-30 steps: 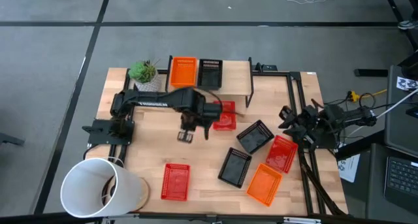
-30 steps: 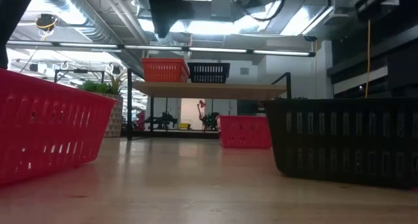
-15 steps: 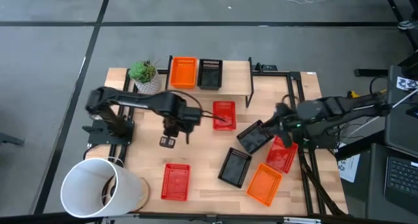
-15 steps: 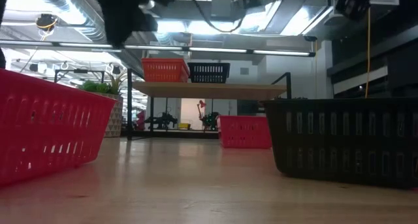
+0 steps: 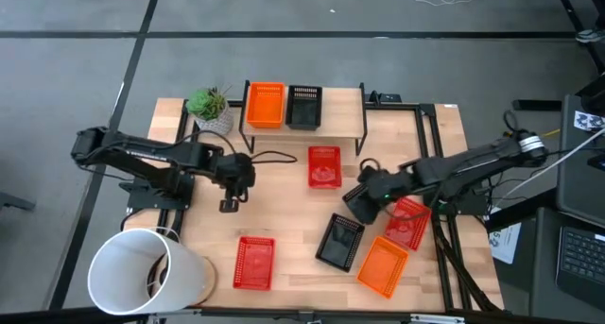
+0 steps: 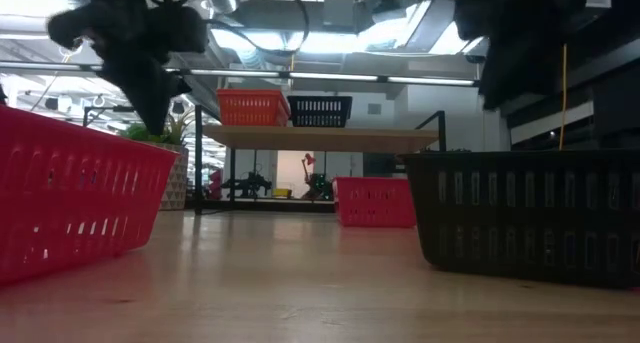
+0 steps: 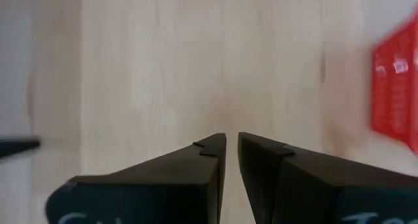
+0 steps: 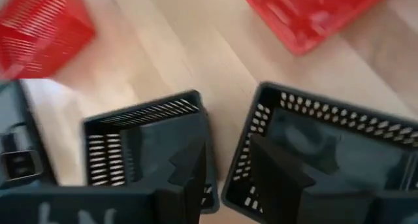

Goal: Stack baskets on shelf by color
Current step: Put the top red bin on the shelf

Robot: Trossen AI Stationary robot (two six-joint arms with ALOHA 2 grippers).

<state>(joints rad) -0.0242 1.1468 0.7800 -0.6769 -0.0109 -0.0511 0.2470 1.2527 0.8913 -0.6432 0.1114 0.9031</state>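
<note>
From above, the shelf point(image 5: 304, 114) has one orange basket point(image 5: 265, 104) and one black basket point(image 5: 303, 106) sitting on it side by side, so most of the sorting isn't done yet. The big change over the last second: the left gripper point(image 5: 229, 205) has pulled away from the red basket point(image 5: 323, 166) in front of the shelf and swung back toward the left side of the table, leaving that basket on the tabletop, apart from anything. Meanwhile the right gripper point(image 5: 364, 194) has reached in from the right edge and now hangs over the black basket by the middle point(image 5: 370, 198). My read is the right arm is going for that black one next while the left arm backs off. Still loose on the table: another black basket point(image 5: 339, 241), a red one on the right point(image 5: 406, 222), an orange one point(image 5: 383, 265) and a red one near the white bucket point(image 5: 253, 262). The low view shows the shelf point(image 6: 320, 137) with the orange and black baskets on top and the red one beneath it. In the left wrist view the fingers point(image 7: 196, 168) are nearly together with nothing between them, over bare wood. In the right wrist view the fingers point(image 8: 186, 168) are spread apart above two black baskets, holding nothing yet.
</note>
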